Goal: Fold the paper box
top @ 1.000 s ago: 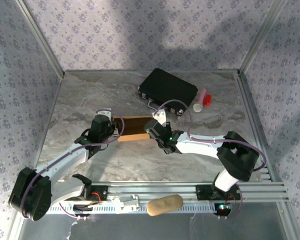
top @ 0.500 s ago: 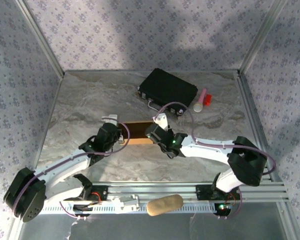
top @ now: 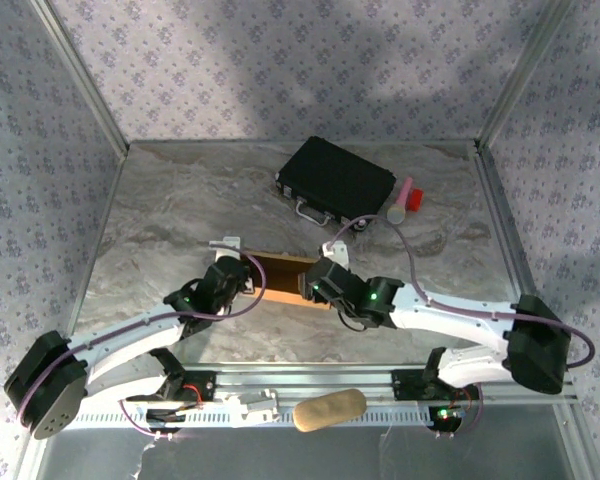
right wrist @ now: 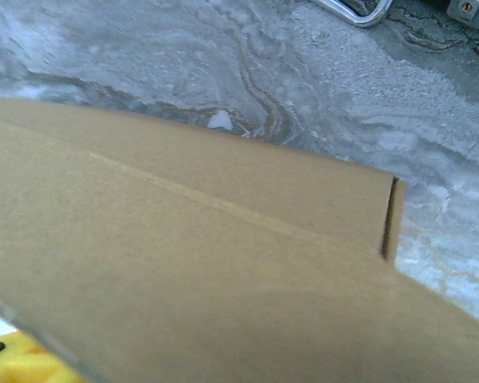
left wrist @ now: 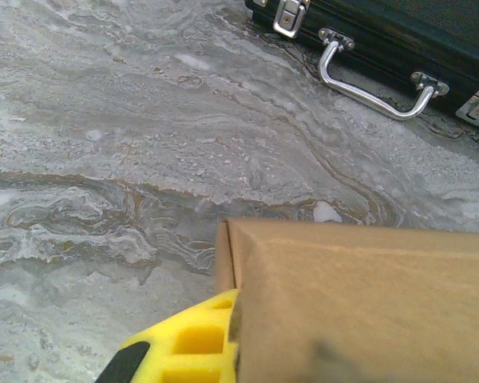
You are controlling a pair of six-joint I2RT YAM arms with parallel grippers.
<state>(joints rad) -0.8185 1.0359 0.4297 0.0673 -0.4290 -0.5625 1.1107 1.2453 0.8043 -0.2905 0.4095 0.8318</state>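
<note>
On the marbled table (top: pixel 170 210), nearer than the black case (top: pixel 335 178) and apart from it: paper box (top: pixel 280 276), spanning the gap between both wrists. Left arm (top: pixel 130 330) stretched low and forward, left gripper (top: pixel 248 274) clamped tight on the box's left end, yellow pad (left wrist: pixel 184 351) against cardboard. Right arm (top: pixel 460 315) swung in from the right, right gripper (top: pixel 312 284) at the box's right end; jaw width and hold impossible to tell.

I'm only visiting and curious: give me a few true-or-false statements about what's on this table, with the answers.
1. The paper box is plain tan cardboard. True.
2. The black case stands open. False: it lies closed.
3. The case has a metal handle. True.
4. The paper box rests on top of the case. False: it is apart from it, nearer the arm bases.
</note>
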